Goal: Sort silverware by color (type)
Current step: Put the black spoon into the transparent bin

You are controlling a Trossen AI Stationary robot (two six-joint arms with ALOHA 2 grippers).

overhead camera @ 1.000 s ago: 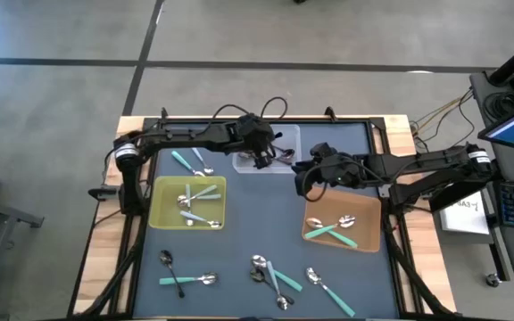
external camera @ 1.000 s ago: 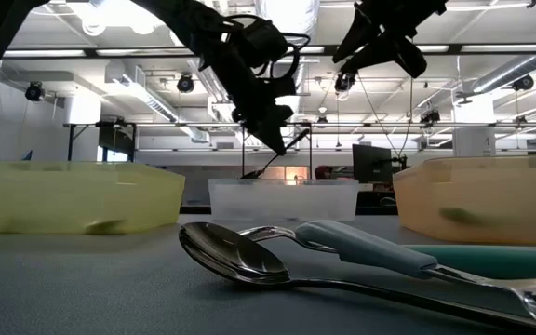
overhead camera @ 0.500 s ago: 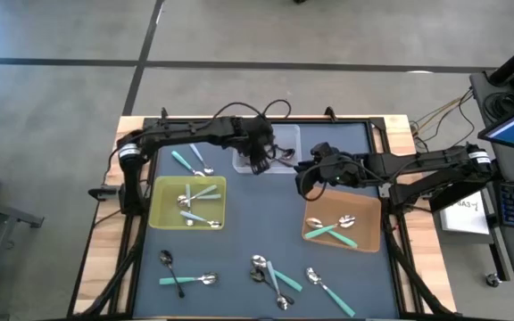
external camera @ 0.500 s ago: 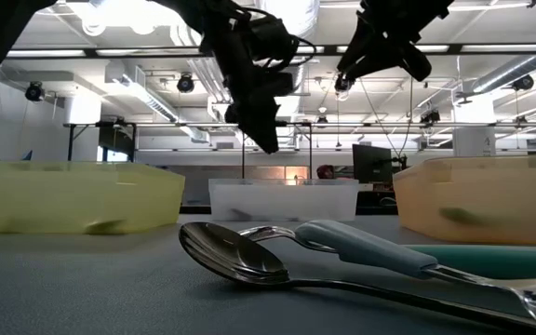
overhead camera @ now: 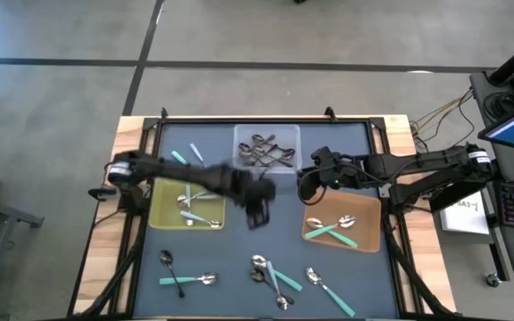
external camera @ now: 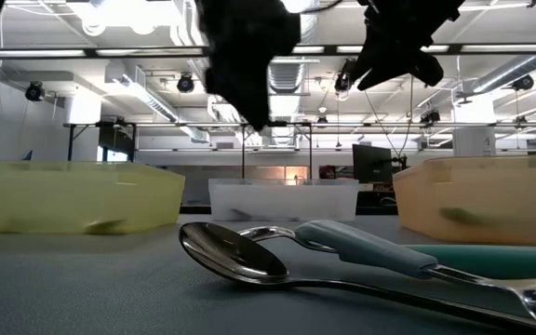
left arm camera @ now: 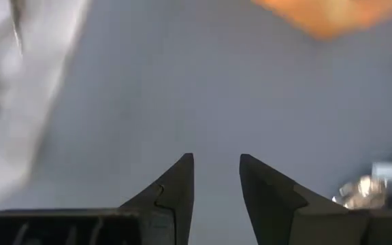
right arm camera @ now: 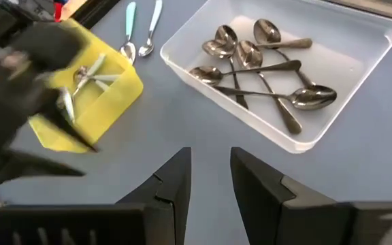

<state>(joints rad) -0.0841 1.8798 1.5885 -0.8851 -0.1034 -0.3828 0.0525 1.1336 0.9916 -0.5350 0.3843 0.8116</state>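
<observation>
My left gripper (overhead camera: 259, 212) hovers open and empty over the mat's middle, between the yellow tray (overhead camera: 162, 207) and the orange-brown tray (overhead camera: 370, 210); its own view shows the parted fingers (left arm camera: 216, 163) over bare mat. My right gripper (overhead camera: 309, 183) hangs open and empty (right arm camera: 209, 155) just near of the clear tray (overhead camera: 294, 135), which holds several dark spoons (right arm camera: 257, 64). The yellow tray holds pale-handled pieces (overhead camera: 194, 198). Teal-handled pieces (overhead camera: 337, 230) lie in the orange-brown tray. Loose silverware (overhead camera: 273, 275) lies flat along the near edge.
A teal-handled piece (overhead camera: 183, 160) and a pale-blue one (overhead camera: 197, 156) lie on the mat left of the clear tray. More loose pieces lie near left (overhead camera: 186, 279) and near right (overhead camera: 328, 290). A pale-blue-handled spoon (external camera: 249, 253) fills the low view's foreground.
My left gripper has swung fast from over the clear tray toward the near edge, ending above the mat's middle, blurred by its speed. My right gripper has stayed near the clear tray.
</observation>
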